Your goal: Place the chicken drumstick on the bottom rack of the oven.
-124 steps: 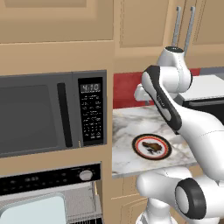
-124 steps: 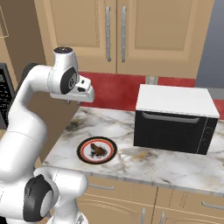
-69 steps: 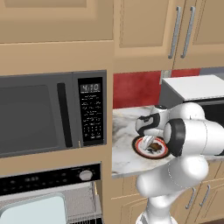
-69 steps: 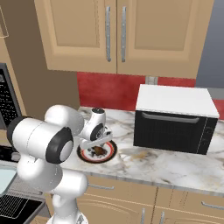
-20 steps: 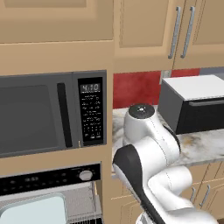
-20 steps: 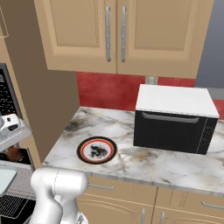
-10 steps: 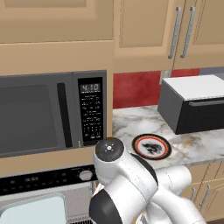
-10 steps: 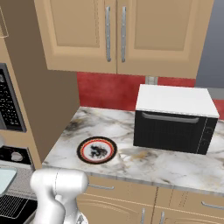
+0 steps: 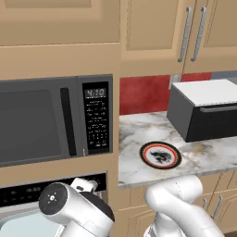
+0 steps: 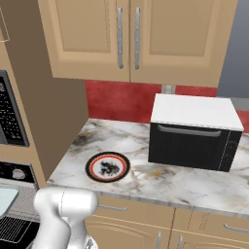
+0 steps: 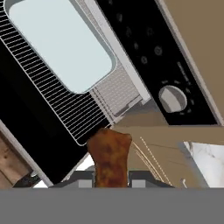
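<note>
In the hand view my gripper (image 11: 111, 178) is shut on the chicken drumstick (image 11: 109, 155), a glossy brown lump that sticks up between the fingers. It hangs in front of the open oven (image 11: 144, 57), just off the near corner of a grey wire rack (image 11: 65, 105). That rack carries a pale blue tray (image 11: 61, 43); I cannot tell whether it is the bottom rack. The oven's black control strip with its silver knob (image 11: 173, 98) runs beside the drumstick. My white arm (image 9: 74, 208) bends low in front of the oven's control strip (image 9: 28, 192).
The red-rimmed plate (image 9: 160, 155) lies on the marble counter (image 10: 160, 182) with only its dark pattern. A black box with a white top (image 10: 192, 131) stands at the back right. The grey microwave (image 9: 51, 118) sits above the oven. Wooden floor (image 11: 11, 175) shows below the oven door.
The arm has swung from the counter down and left to the oven front, carrying the drumstick. The plate stays where it was.
</note>
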Robot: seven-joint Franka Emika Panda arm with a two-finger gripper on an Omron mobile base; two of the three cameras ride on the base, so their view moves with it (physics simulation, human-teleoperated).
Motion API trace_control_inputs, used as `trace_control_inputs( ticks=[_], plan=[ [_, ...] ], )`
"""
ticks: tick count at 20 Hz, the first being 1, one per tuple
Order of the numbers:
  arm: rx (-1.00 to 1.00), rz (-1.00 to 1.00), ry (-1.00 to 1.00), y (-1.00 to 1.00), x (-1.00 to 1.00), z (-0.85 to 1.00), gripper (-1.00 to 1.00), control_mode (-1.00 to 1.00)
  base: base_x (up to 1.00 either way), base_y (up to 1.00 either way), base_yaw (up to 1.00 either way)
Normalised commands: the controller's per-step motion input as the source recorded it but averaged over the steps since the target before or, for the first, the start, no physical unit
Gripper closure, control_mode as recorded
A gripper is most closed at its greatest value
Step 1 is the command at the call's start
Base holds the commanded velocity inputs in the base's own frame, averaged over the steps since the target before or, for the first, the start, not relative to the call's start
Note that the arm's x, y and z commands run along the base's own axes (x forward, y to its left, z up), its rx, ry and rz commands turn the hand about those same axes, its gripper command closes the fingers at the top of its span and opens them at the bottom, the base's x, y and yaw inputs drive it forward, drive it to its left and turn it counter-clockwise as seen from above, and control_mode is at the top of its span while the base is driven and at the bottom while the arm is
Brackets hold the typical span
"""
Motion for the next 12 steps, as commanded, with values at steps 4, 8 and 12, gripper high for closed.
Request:
trace_control_inputs(
  ticks=[4,8,12],
  plan=[
    [0.03,-0.01,-0.01,0.71,0.07,-0.63,1.00,-1.00,0.00,0.00,0.00],
    [0.09,-0.10,-0.02,0.47,0.10,-0.86,1.00,-1.00,0.00,0.00,0.00],
    [0.09,-0.27,0.00,0.65,0.13,-0.85,1.00,-1.00,0.00,0.00,0.00]
  ],
)
